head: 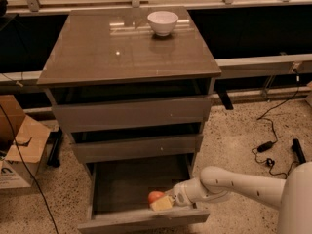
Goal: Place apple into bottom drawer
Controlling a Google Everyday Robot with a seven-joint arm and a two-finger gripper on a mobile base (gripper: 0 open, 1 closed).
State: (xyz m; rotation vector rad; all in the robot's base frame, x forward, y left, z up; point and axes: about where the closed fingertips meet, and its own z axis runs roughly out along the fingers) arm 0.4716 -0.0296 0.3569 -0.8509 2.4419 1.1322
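Reaching into the pulled-out bottom drawer [141, 221], the pincer [162, 203] sits low near its front wall. We see the apple [155, 196] touching its tip on the far side (the pincer is clenched). High above the pincer, a white bowl [163, 22] stands on the worktop [122, 52].

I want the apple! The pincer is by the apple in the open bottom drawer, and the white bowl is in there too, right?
No. The camera view shows the white bowl on the cabinet top. The pincer is by the apple in the open bottom drawer.
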